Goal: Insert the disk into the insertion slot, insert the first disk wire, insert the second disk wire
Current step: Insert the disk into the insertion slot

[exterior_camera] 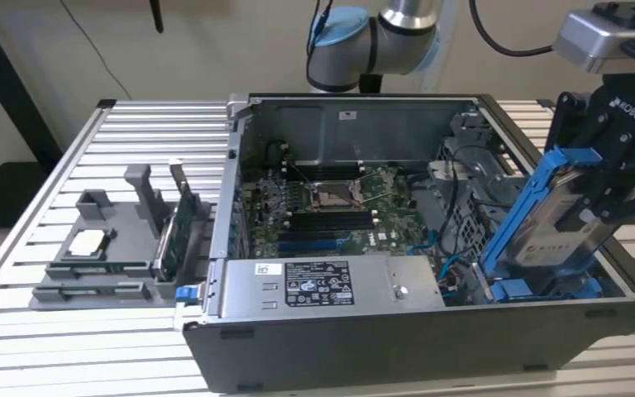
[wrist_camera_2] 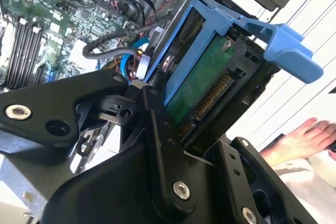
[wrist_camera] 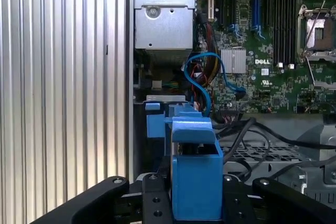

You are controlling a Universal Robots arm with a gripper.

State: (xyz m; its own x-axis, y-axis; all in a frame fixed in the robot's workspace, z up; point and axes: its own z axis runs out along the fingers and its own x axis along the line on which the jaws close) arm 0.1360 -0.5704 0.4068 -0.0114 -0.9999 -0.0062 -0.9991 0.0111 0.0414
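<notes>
Exterior view overlooks the computer case; both wrist views, close, share the disk.

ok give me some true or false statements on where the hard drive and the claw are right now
1. The claw is shut on the silver hard drive in its bright blue plastic carrier. True.
2. The drive is pushed fully in, out of sight. False: it is held tilted, its lower end down in the dark grey computer case.
3. The case's side is closed. False: it is open, with the green motherboard showing.
4. A green circuit card stands on edge in the grey plastic holder tray. True.
5. A person's hand shows in the second wrist view. True.
</notes>
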